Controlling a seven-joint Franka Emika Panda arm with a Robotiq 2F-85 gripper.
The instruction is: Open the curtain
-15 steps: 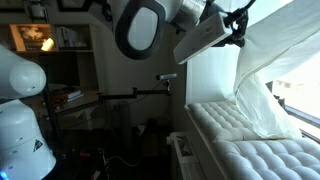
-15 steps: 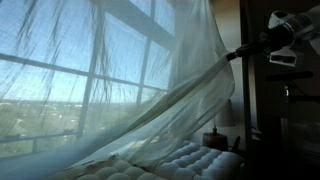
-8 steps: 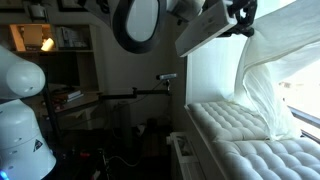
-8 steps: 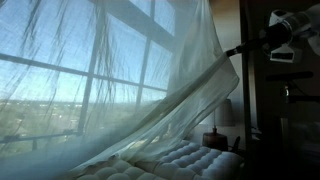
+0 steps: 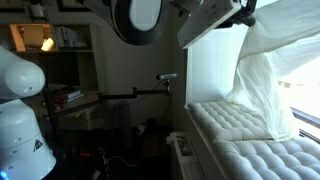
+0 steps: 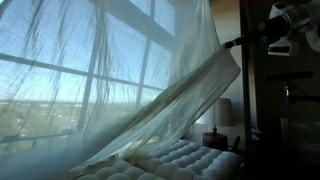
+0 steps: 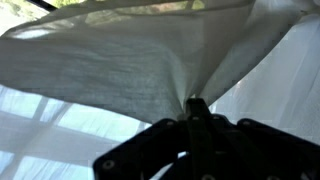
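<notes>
The curtain (image 6: 130, 90) is a tall sheer white panel with daylight coming through it. Its edge is pulled up and sideways into a taut diagonal sheet (image 5: 262, 80). My gripper (image 5: 243, 12) sits high near the top of the frame, shut on the bunched fabric edge. From the opposite side my gripper (image 6: 232, 44) shows dark at the curtain's pulled corner. In the wrist view the fingertips (image 7: 197, 104) pinch a gathered fold, and the curtain (image 7: 120, 60) fans out from that pinch.
A white tufted cushion (image 5: 235, 140) lies under the curtain along the window (image 6: 60, 70). A dark shelf unit (image 5: 50, 60) with a lamp stands behind. The white robot base (image 5: 20, 120) is nearby. A small red object (image 6: 214, 138) sits on the floor near the robot base.
My gripper has risen with the curtain edge in it. The fabric is drawn tighter and higher, baring more wall beside the window.
</notes>
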